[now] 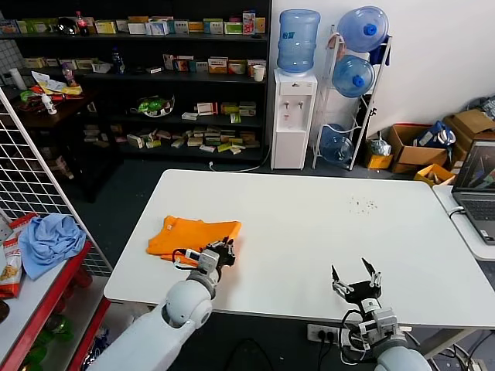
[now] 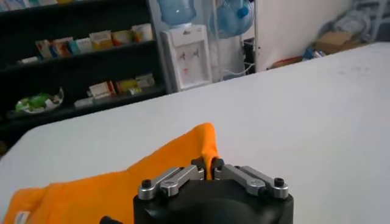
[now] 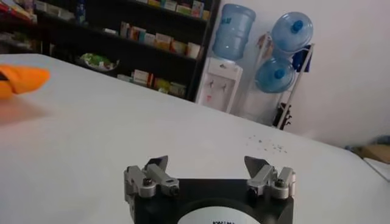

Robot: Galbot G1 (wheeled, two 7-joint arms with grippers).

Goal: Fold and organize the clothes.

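The orange T-shirt [image 1: 189, 233] lies folded on the white table [image 1: 309, 232] near its front left edge. My left gripper [image 1: 223, 249] is at the shirt's near right corner and is shut on a fold of the orange cloth. In the left wrist view the T-shirt [image 2: 122, 176] rises in a ridge that is pinched at the left gripper [image 2: 208, 164]. My right gripper [image 1: 355, 275] is open and empty above the table's front right part, far from the shirt. In the right wrist view the right gripper [image 3: 207, 163] is open over bare table, and the T-shirt [image 3: 21, 79] shows at the edge.
A light blue cloth [image 1: 50, 241] lies on a red rack left of the table. A laptop [image 1: 478, 189] sits on a side table at the right. Dark shelves [image 1: 155, 77], a water dispenser [image 1: 294, 116] and cardboard boxes [image 1: 418, 151] stand behind.
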